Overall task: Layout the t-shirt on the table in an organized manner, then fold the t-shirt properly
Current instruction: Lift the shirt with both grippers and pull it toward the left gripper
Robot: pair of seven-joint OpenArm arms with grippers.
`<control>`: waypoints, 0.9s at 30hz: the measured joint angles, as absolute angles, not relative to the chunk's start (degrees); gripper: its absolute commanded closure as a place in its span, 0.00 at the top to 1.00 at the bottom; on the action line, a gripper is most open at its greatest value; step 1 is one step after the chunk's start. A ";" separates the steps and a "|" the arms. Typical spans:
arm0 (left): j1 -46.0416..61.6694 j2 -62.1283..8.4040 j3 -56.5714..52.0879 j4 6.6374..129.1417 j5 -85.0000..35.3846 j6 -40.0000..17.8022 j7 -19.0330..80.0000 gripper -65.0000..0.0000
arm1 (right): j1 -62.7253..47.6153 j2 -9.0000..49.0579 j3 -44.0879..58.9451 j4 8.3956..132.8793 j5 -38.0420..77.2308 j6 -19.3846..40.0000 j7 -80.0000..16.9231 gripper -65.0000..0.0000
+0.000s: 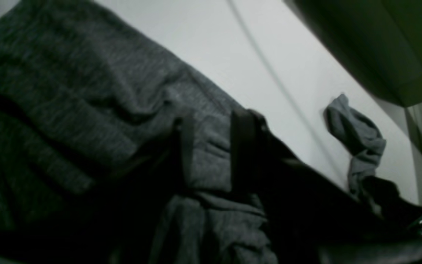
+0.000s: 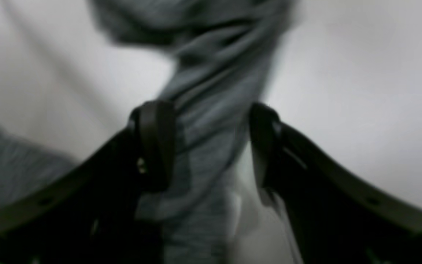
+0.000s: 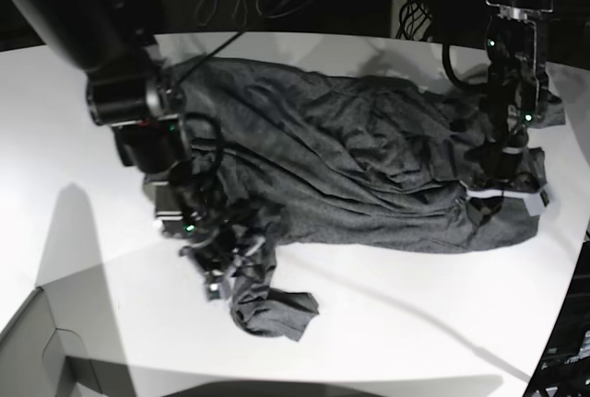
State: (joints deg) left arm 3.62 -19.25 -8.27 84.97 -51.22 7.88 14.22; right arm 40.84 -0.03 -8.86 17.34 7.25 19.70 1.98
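Seen from the left wrist, the left pincer (image 1: pixel 211 154) is partly open over the t-shirt (image 1: pixel 86 95), the grey knit showing beyond the gap between the dark fingers; the cloth spreads up and to the left from the pincer over the white table (image 1: pixel 233 55), and a small twisted end of the same shirt stands up farther off to the right, apart from the pincer. Seen from the right wrist, the right pincer (image 2: pixel 211 146) has its jaws spread, and a rope-like twist of the shirt runs straight through the gap between them; the cloth lies against the left finger and looks clear of the right one, so it reads as released rather than gripped, though blur leaves the contact uncertain. Seen from the base camera, the shirt lies rumpled across the table with its long axis running from that view's left to its right; the right arm stands over the bunched end at lower left, where a crumpled flap trails toward the table's near edge, and the left arm stands at the far-right end. The shirt's bulk therefore lies between the two pincers, each at one end of the long axis. Judging from this, the layout step is unfinished, and the right arm is the nearer one to the bunched lower-left end that needs spreading. A grey box corner (image 3: pixel 37 351) sits at the bottom left.
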 measured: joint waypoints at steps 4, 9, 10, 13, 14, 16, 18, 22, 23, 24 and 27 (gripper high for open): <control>3.84 -19.25 -8.27 84.97 -51.24 7.90 14.17 0.26 | 40.91 0.45 -8.64 17.34 7.25 19.62 1.56 0.50; 3.86 -19.22 -8.25 84.97 -51.24 7.88 14.17 0.26 | 39.83 0.51 -8.80 17.50 7.44 19.73 2.79 0.15; 3.84 -19.22 -8.23 84.97 -51.24 7.88 14.17 0.26 | 39.81 0.49 -8.80 17.50 7.51 19.75 2.61 0.02; 3.77 -19.22 -8.21 84.97 -51.24 7.88 14.15 0.26 | 39.75 0.14 -8.82 17.52 7.46 19.68 2.48 0.00; 3.77 -19.25 -8.21 84.97 -51.24 7.90 14.15 0.26 | 39.77 -0.05 -8.82 17.65 7.44 19.70 2.35 0.00; 3.77 -19.22 -8.21 84.97 -51.24 7.88 14.17 0.26 | 39.81 -0.67 -8.97 17.80 7.42 19.86 2.13 0.00; 3.66 -19.20 -8.19 84.97 -51.24 7.88 14.15 0.26 | 39.18 -0.95 -8.97 20.27 6.98 21.10 0.64 0.00; 3.44 -19.20 -8.16 84.95 -51.24 7.88 14.33 0.26 | 36.21 -2.26 -9.78 30.02 6.61 26.15 0.75 0.00; 3.36 -19.20 -8.16 84.95 -51.24 7.88 14.33 0.26 | 35.16 -2.39 -11.60 33.12 6.66 27.09 0.47 0.00; 3.31 -19.20 -8.16 84.90 -51.24 7.88 14.28 0.26 | 33.74 -2.24 -14.15 36.95 6.50 27.88 -0.32 0.00; 3.33 -19.20 -8.16 84.82 -51.20 7.90 14.20 0.26 | 27.90 -1.58 -21.06 49.87 6.28 30.72 -3.49 0.00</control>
State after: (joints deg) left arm 3.33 -19.20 -8.16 84.82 -51.20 7.90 14.20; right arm 27.90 -1.58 -21.06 49.87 6.28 30.72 -3.49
